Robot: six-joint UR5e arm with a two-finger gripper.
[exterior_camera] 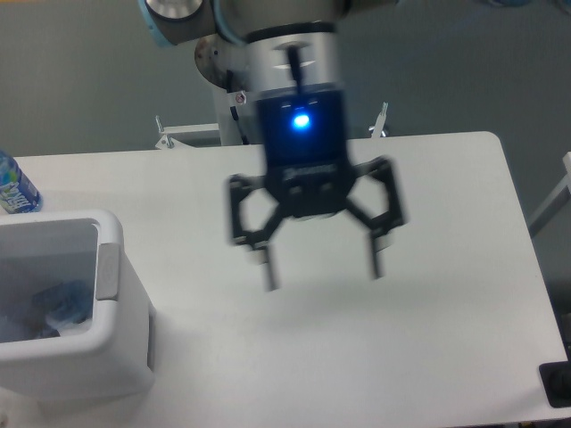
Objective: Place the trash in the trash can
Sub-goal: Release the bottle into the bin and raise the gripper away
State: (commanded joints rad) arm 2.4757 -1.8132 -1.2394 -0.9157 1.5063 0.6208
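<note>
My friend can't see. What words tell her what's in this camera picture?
A robot gripper hangs open and empty above a white table. A white trash can at the left holds bluish crumpled trash; a blue-labelled bottle stands behind it.

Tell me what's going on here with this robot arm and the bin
A robot arm's gripper hangs above the white table with its fingers spread wide and nothing between them. The white trash can stands at the left edge, and something bluish and crumpled lies inside it, probably trash already dropped in. No loose litter shows on the tabletop. A bottle with a blue label stands behind the can.
</note>
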